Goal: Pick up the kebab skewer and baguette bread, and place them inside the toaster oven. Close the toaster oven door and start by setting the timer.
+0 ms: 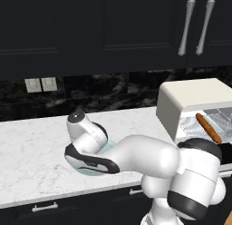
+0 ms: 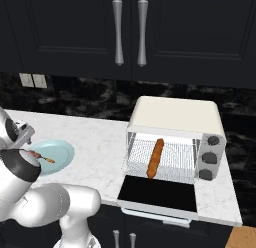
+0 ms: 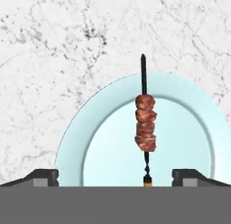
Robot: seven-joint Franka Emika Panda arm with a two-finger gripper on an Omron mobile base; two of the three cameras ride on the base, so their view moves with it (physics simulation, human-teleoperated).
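Cream-coloured and biggest, the toaster oven point(image 2: 172, 123) has its door point(image 2: 157, 193) down and the baguette bread point(image 2: 155, 158) on its rack, while the kebab skewer point(image 3: 145, 123) lies on the blue plate point(image 3: 76, 128), pointing straight away between the wide-open gripper's point(image 3: 115, 177) tips.

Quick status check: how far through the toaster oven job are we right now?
Done: the baguette bread lies on the rack inside the toaster oven.
In hand: the open gripper hovers over the kebab skewer, which lies on the light blue plate, not yet gripped.
Left: grasp the skewer, load it, shut the toaster oven door, which hangs open, and set the timer.
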